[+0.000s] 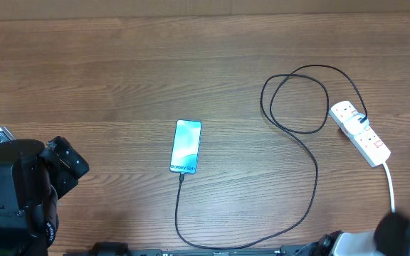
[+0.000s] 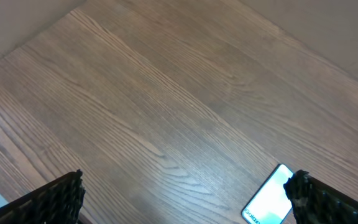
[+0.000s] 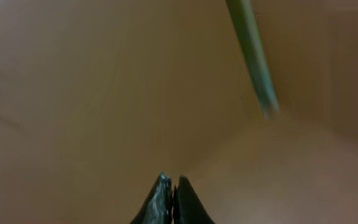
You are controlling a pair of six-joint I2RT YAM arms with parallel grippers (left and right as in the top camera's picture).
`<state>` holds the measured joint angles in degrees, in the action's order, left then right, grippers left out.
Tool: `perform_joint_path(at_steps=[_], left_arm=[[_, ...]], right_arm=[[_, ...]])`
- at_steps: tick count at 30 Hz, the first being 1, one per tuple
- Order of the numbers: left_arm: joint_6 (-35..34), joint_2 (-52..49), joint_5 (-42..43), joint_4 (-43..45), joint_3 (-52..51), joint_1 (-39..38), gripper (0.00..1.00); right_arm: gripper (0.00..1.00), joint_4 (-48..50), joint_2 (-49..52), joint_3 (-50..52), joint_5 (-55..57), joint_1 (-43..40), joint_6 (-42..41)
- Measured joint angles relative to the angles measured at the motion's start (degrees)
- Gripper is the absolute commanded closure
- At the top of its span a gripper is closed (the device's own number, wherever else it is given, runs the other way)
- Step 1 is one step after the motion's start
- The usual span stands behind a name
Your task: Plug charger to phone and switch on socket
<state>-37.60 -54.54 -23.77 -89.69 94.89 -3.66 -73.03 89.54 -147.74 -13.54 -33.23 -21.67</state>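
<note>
- left gripper (image 2: 185, 186): jaws spread wide, nothing between them, only bare desk (image 2: 166, 93) below
- left gripper sits over the near-left part of the desk, well apart from everything but the phone
- phone (image 2: 271, 202): peeks in just beside the left gripper's right finger (image 2: 328, 199), not touching it
- right gripper (image 3: 171, 190): fingertips pressed together, nothing seen held; view very blurred
- blurred greyish streak (image 3: 253, 56) slants across the top of the right wrist view, can't tell what it is
- right arm (image 1: 401, 233): smeared blob at the near-right edge, close to the white cord (image 1: 391, 188)
- phone (image 1: 186, 146): flat mid-desk, screen up, "Galaxy" end toward the robot
- charger cable (image 1: 308, 192): its end meets the phone's near end; can't tell if it is fully seated
- cable runs down, along the near edge, up right into a loop, then to a black plug on the power strip
- power strip (image 1: 360, 134): far right, lying diagonally; switch position too small to read
</note>
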Motion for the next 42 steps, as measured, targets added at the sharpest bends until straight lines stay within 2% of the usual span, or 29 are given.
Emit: perform_joint_path(at_steps=[5, 8, 13, 19, 21, 25, 29, 34, 37, 42], left_arm=[[0.0, 0.5, 0.9, 0.0, 0.0, 0.0, 0.01], [0.0, 1.8, 1.0, 0.0, 0.0, 0.0, 0.01], [0.0, 6.3, 1.0, -0.3, 0.0, 0.0, 0.01], [0.0, 10.1, 1.0, -1.5, 0.0, 0.0, 0.00], [0.0, 10.6, 1.0, -2.2, 0.0, 0.0, 0.00], [0.0, 10.8, 1.0, -3.0, 0.0, 0.0, 0.00], [0.0, 10.8, 1.0, -3.3, 0.0, 0.0, 0.00], [0.0, 10.9, 1.0, -3.4, 0.0, 0.0, 0.00], [0.0, 10.9, 1.2, -3.4, 0.0, 0.0, 0.01], [0.0, 10.9, 1.2, -3.4, -0.1, 0.0, 0.00]], right_arm=[[0.96, 21.9, -14.4, -3.1, -2.6, 0.0, -7.1], [0.96, 28.7, -18.5, -4.4, -3.6, 0.4, -9.0], [0.96, 31.8, -19.8, -4.5, -4.4, 6.8, -10.4], [0.95, 48.3, -17.4, -2.6, -5.0, 15.7, -11.1], [0.95, 48.7, -17.4, -2.4, -5.6, 17.3, -10.5], [0.95, 41.3, -19.5, -1.1, -4.5, 21.2, -4.2], [0.95, 35.9, -25.5, 5.0, -0.1, 26.6, 1.7], [0.92, 33.5, -38.5, 20.0, 2.9, 32.0, 5.9], [0.88, 33.7, -48.0, 31.8, 3.6, 33.0, 7.0], [0.87, 36.3, -59.9, 47.7, 4.7, 33.0, 8.4]])
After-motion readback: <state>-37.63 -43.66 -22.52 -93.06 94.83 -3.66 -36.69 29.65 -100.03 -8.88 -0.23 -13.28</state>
